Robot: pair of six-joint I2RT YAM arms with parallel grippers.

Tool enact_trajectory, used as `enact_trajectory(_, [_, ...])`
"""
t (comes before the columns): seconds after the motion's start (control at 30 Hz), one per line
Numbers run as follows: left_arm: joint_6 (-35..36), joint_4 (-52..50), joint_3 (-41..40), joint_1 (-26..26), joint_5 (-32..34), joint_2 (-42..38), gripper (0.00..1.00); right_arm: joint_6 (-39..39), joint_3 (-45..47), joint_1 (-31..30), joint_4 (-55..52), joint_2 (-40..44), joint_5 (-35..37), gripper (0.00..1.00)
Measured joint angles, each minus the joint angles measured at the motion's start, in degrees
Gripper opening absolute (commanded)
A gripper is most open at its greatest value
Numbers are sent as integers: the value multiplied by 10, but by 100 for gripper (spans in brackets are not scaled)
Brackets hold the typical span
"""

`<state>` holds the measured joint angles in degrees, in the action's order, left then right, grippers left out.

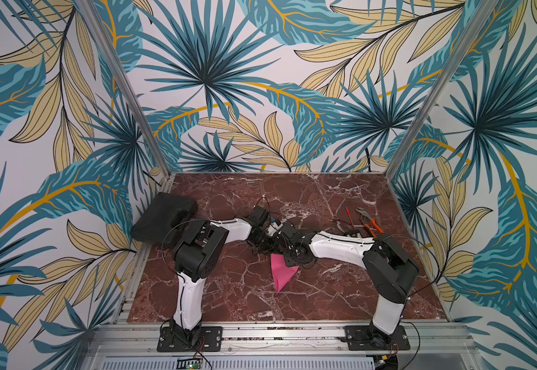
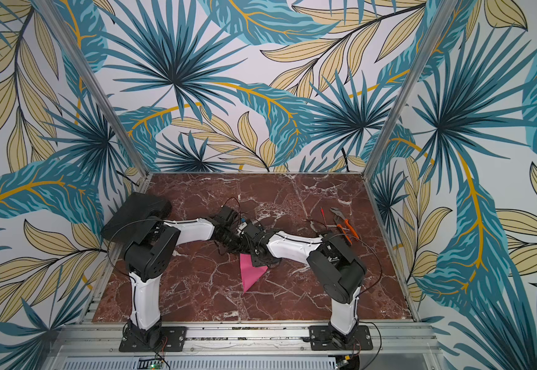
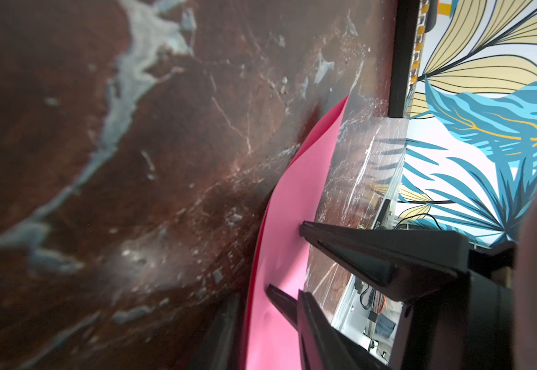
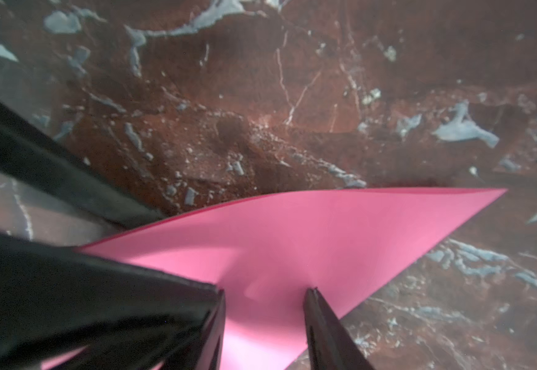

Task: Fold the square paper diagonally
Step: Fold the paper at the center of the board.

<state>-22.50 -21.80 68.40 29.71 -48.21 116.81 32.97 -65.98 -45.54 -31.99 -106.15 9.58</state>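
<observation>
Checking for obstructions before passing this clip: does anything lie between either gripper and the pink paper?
Nothing visible does. The right gripper is down on the square paper, jaws apart, and the left gripper is at the paper's edge. The pliers lie apart from it on the table.

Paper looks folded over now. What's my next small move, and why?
I'd slide the right gripper, tips spread and resting on the paper, toward the far pointed corner to press it flat. The paper already shows a triangle in both top views, but in the right wrist view its long edge bows up off the table, so the crease looks unset.
</observation>
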Motion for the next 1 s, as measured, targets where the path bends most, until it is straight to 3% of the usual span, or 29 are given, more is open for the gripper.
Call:
enact_trajectory(0.33, [20,-10,-2,9,29,-3,7,-10,1,0,2,3,-6,47])
enact_trajectory(0.63, [-3,47,-79,13,63,-59,0,-22,1,7,5,89,-26,53])
enact_trajectory(0.83, [-104,201,-207,34,146,-144,0,-15,29,32,14,208,-38,51])
enact_trajectory(1.0, [-224,381,-307,80,272,-185,0,18,70,48,16,243,-64,38])
